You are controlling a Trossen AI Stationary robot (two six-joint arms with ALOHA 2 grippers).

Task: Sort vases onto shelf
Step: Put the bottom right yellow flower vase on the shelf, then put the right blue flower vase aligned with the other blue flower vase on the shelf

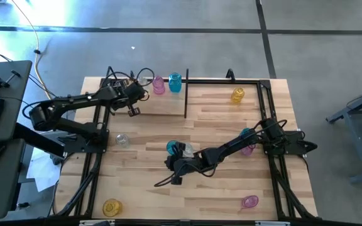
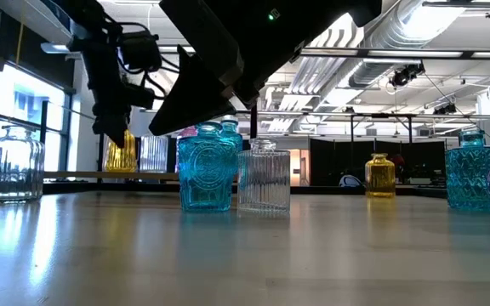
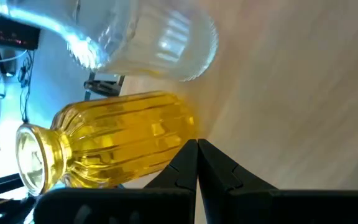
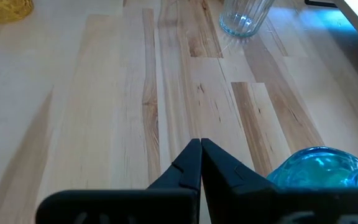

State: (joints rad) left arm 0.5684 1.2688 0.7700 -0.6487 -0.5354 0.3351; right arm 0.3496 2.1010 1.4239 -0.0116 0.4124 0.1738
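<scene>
bright, even daylight fills the overhead view; a pale blue glare washes the floor at its upper left. in the low view the arms [image 2: 253, 42] are dark silhouettes against lit ceiling fixtures and a blown-out window [image 2: 24, 102] at left, and the table [image 2: 245, 255] carries a soft sheen with blurred reflections. the left wrist view is soft: the yellow vase [image 3: 110, 146] and clear vase [image 3: 148, 37] glow with blurred edges. the right wrist view shows crisp wood grain, a teal vase [image 4: 322, 168] fuzzy up close
</scene>
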